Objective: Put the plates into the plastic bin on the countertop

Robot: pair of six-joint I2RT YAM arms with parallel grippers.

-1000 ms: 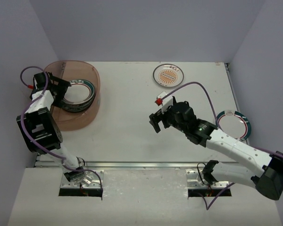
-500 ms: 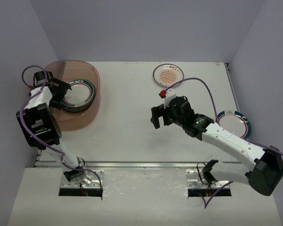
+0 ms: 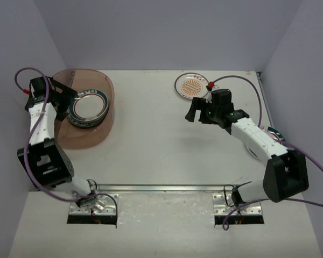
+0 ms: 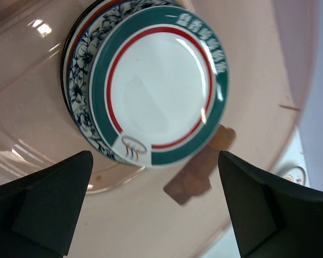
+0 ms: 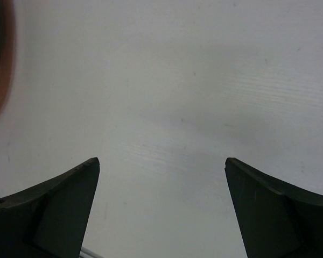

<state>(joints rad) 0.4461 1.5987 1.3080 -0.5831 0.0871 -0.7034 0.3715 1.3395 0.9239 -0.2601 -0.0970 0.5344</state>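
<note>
The reddish-brown plastic bin (image 3: pixel 83 137) stands at the far left of the white countertop (image 3: pixel 145 145). It holds a stack of plates (image 3: pixel 89 107). In the left wrist view the top plate is teal-rimmed with lettering (image 4: pixel 159 88), and a blue floral plate (image 4: pixel 79 99) lies under it. My left gripper (image 3: pixel 66 97) is open and empty above the bin (image 4: pixel 258 64), left of the stack; it also shows in the left wrist view (image 4: pixel 156 209). An orange sunburst plate (image 3: pixel 192 86) lies at the far middle. My right gripper (image 3: pixel 192 114) is open and empty, just near of that plate.
A green-and-red rimmed plate (image 3: pixel 278 135) lies at the right edge, mostly hidden under my right arm. The right wrist view shows bare white table between the open fingers (image 5: pixel 54 209), with the bin's edge (image 5: pixel 0 59) at the top left. Grey walls enclose the table.
</note>
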